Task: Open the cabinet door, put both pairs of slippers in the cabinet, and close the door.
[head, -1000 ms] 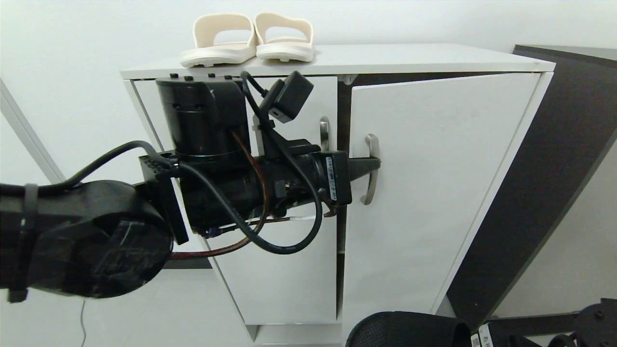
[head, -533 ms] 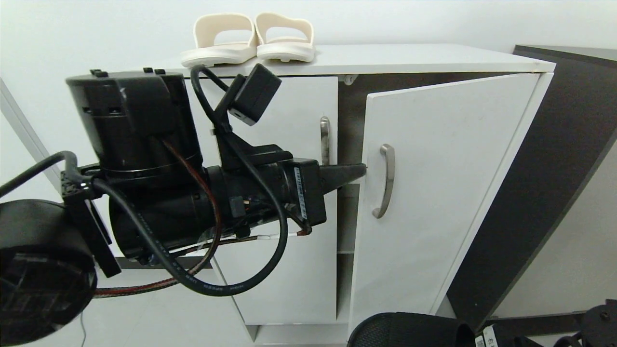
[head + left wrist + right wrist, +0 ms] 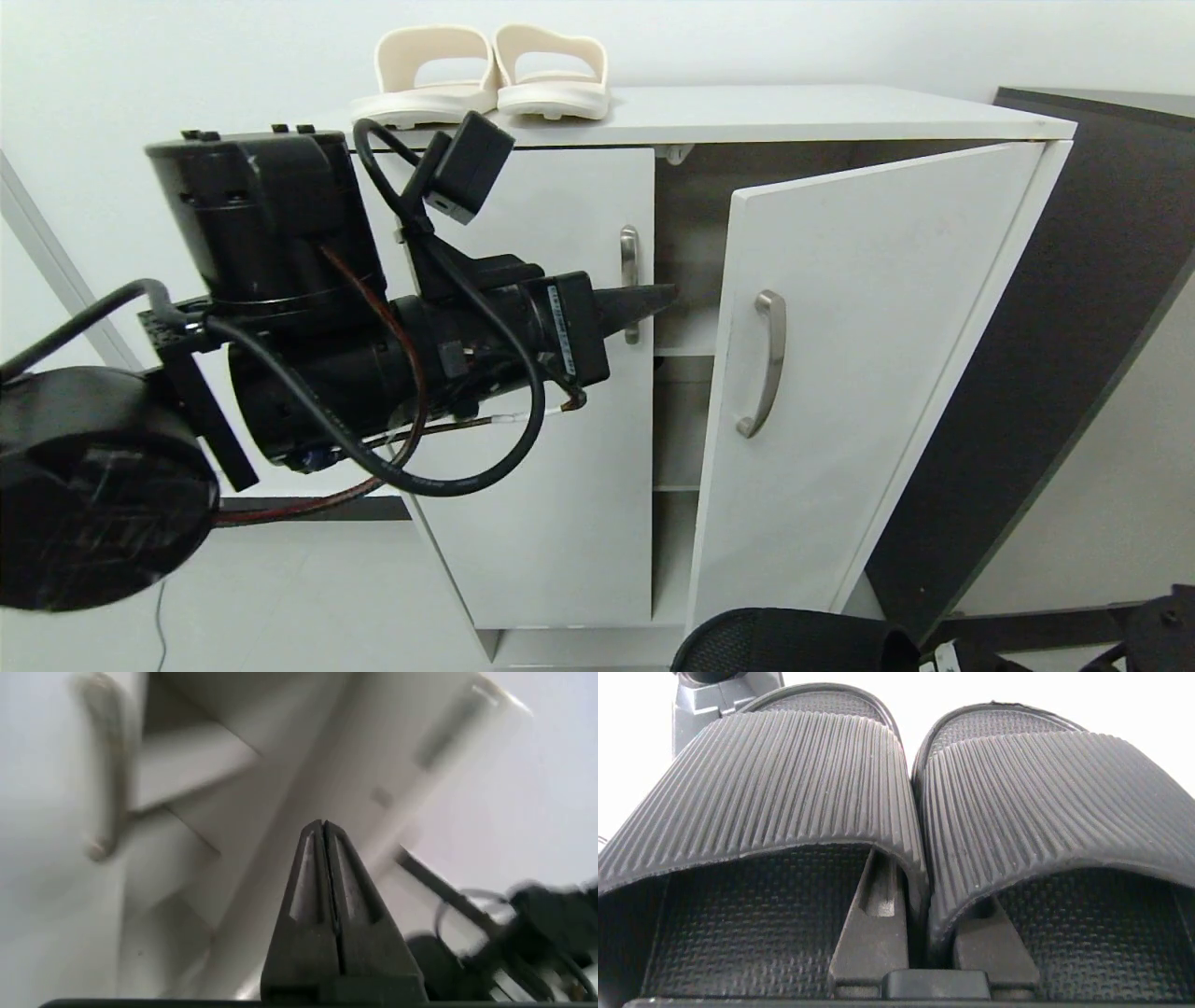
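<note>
The left gripper [image 3: 665,297], fingers pressed together on nothing, points into the gap just beside the partly open white cabinet door [image 3: 868,373], likely to swing it wider, while the right gripper [image 3: 920,910], one finger inside each shoe, pinches the pair of black ribbed rubber slippers [image 3: 813,793] by their adjoining inner walls, ready for loading, and the cream foam slippers [image 3: 481,75] sit on the cabinet top [image 3: 794,112], well above the left fingers.

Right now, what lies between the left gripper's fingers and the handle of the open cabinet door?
Head view: between the left gripper and the handle lie the cabinet's open gap, a shelf inside it, and the edge of the open door.
</note>
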`<state>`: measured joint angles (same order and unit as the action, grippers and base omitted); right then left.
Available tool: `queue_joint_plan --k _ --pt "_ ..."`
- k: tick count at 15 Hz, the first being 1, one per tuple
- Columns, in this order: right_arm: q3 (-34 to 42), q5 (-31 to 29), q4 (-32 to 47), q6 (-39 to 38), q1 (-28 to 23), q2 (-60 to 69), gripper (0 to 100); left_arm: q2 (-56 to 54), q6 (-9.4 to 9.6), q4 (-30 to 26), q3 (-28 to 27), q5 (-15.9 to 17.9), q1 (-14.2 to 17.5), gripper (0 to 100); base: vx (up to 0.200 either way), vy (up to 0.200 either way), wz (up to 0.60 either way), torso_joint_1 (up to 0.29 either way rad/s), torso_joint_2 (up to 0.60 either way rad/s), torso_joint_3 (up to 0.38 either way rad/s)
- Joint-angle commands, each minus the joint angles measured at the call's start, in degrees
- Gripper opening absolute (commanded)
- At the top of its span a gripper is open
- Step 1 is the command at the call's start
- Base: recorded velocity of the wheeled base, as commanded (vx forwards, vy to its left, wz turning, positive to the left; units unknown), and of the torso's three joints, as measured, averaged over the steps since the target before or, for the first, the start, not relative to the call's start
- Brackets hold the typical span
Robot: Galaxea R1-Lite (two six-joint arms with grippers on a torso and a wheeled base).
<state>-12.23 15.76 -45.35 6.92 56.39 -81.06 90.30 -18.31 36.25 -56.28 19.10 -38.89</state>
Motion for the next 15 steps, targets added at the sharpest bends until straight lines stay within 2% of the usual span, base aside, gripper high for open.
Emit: queue_joint_plan --k 1,2,6,11,13,14,15 --pt "0.45 0.06 0.09 -0.07 0.74 -0.24 0 4.45 -0.41 2.24 -1.55 0.06 1.10 0 0.000 0.000 0.00 0.000 0.00 0.000" --pt "0.80 0.06 0.09 -0.07 1.26 -0.24 0 6.47 -0.41 4.17 -2.60 -0.21 1.10 0 0.000 0.000 0.00 0.000 0.00 0.000" --pt "0.98 0.06 0.26 -0.33 2.14 -0.60 0 10.08 -0.41 4.61 -5.50 -0.29 1.10 0 0.000 0.000 0.00 0.000 0.00 0.000" --pt "1.68 0.06 0.09 -0.42 3.55 -1.12 0 11.57 -0.94 4.53 -7.09 -1.26 0.66 0 -0.200 0.000 0.00 0.002 0.00 0.003" --pt "1.77 0.06 0.09 -0.42 3.90 -1.12 0 11.57 -0.85 4.61 -7.00 -1.52 -1.19 0 -0.200 0.000 0.00 -0.002 0.00 0.007" --pt "1.77 0.06 0.09 -0.51 4.08 -1.03 0 11.48 -0.50 4.61 -6.73 -1.61 -4.35 0 -0.200 0.000 0.00 0.002 0.00 -0.007" --pt "1.86 0.06 0.09 -0.42 4.16 -0.95 0 11.39 -0.41 4.61 -6.73 -1.70 -5.94 0 -0.200 0.000 0.00 0.002 0.00 -0.002"
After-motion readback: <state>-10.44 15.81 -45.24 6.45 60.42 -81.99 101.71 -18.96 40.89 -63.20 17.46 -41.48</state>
